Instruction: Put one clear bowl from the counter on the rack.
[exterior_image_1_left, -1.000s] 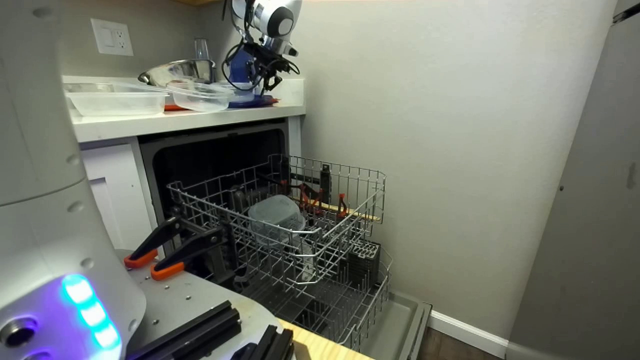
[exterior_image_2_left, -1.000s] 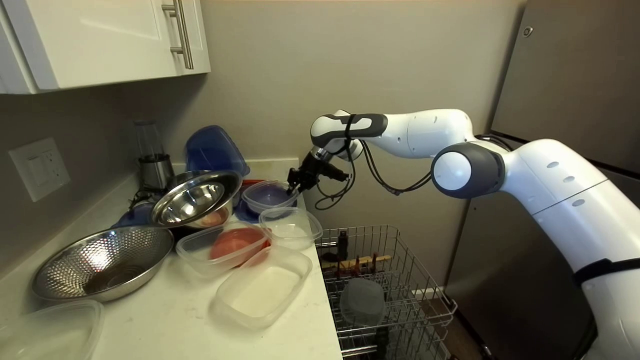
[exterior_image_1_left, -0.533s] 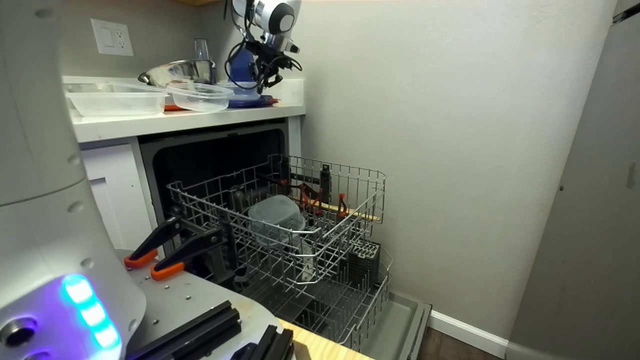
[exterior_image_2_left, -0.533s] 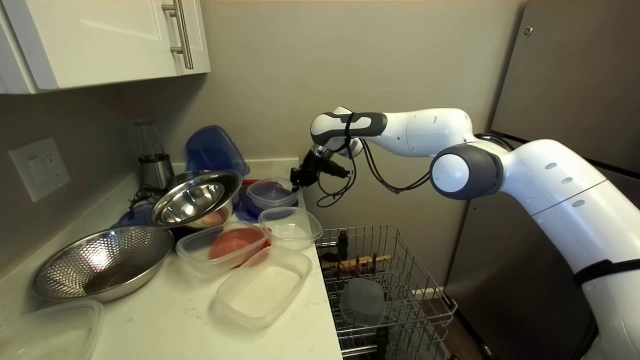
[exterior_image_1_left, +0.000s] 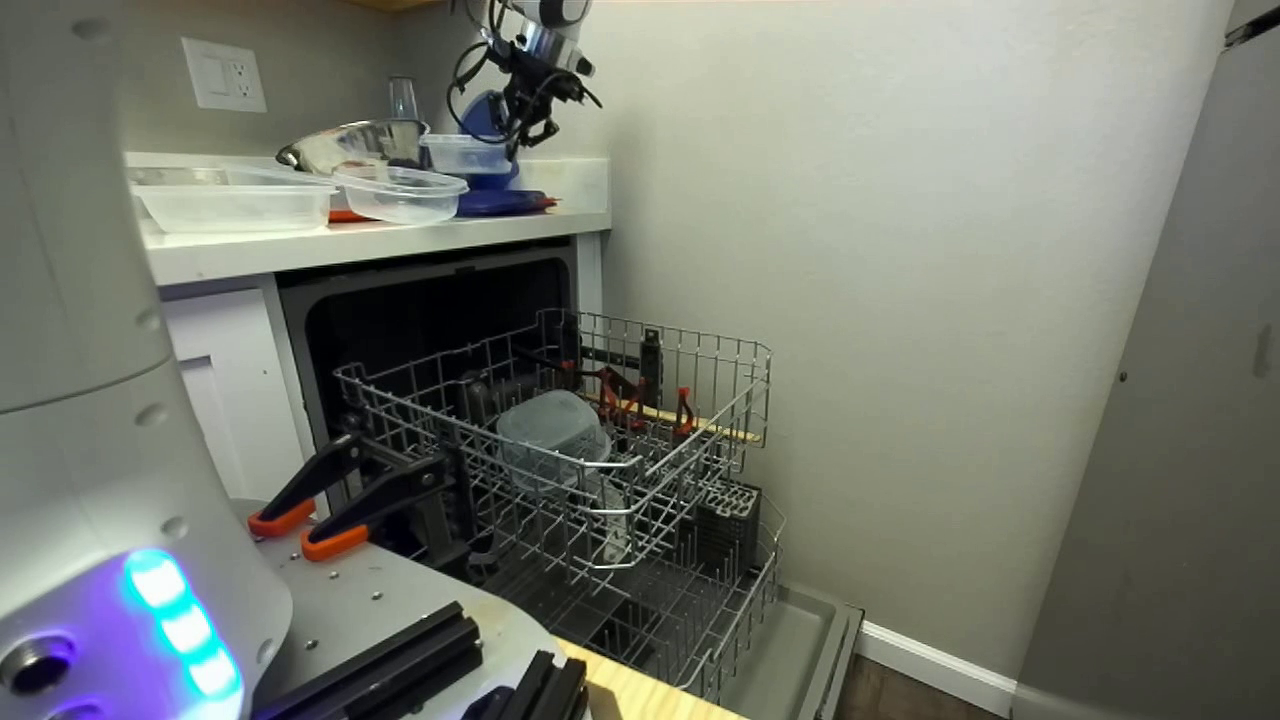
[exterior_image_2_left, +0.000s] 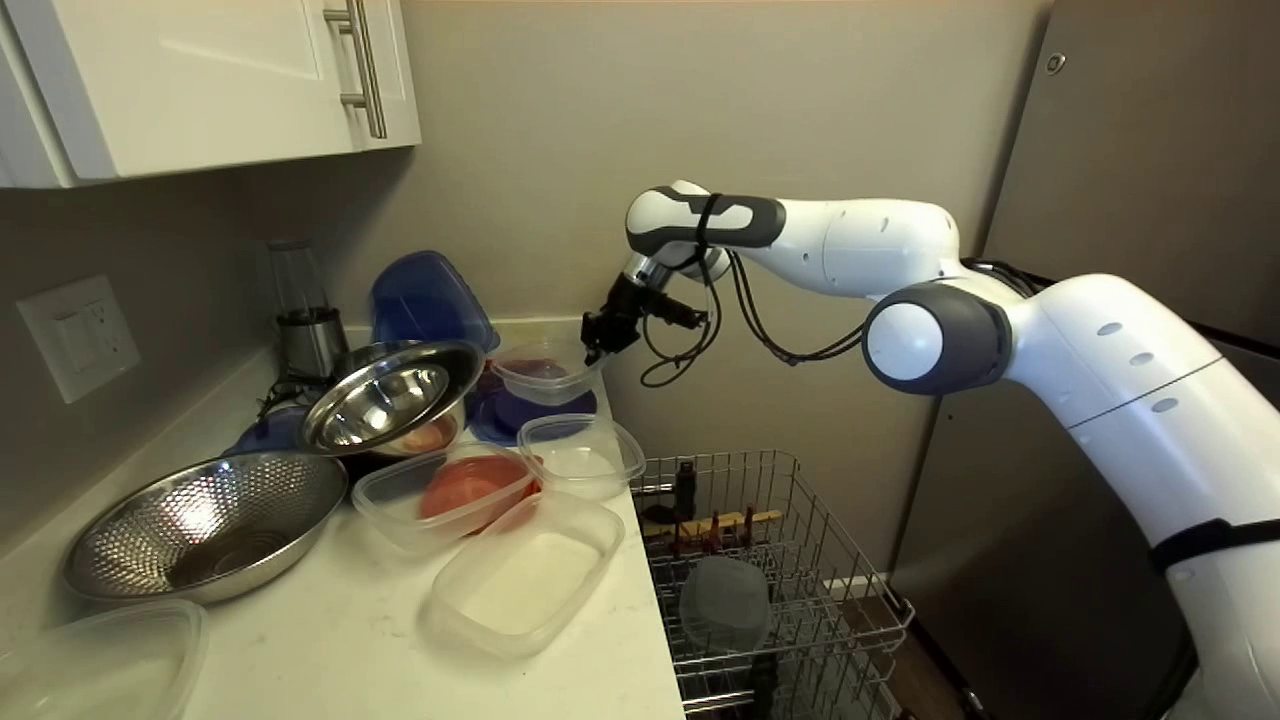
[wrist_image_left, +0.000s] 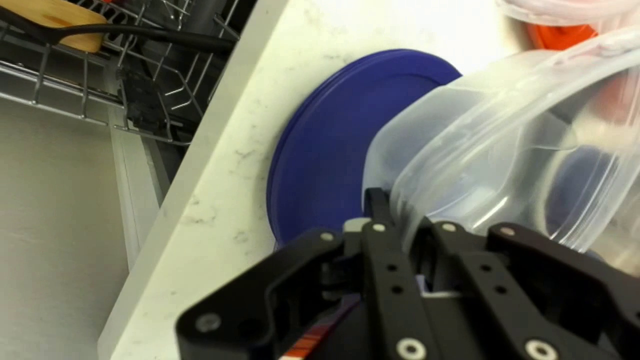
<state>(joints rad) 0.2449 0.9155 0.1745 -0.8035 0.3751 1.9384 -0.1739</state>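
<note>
Plain grey wall backs this kitchen corner, and a white, faintly veined tabletop runs up to it, with the rack standing below its edge. The clear bowl is with me: in the wrist view my end effector has its fingers drawn nearly together, one side of the rim pinched between them. In both exterior views the bowl hangs at the far end of the tabletop, near the blue disc, seemingly lifted, and not yet over the rack.

What worries me most is that pinch. I hold only one edge, so the weight sits out to one side; swing too fast and slick plastic could pivot or slide free. A low path might knock the neighbouring clear tub. Down in the rack, the domed dish and the wooden utensil take up room; if I lower onto either, I'd expect the bowl to rock or tip. Coming down crooked could snag its base on the tines.

The bowl looks thin, see-through and slightly frosted, with a ridged lip and rounded sides, so it will probably flex under my fingers and spring a little on release. The blue disc is flat and matte, its edge doubled as if stacked. The steel colander shines through punched holes. Thin hard wire makes the rack; the domed dish is cloudy and dull.
</note>
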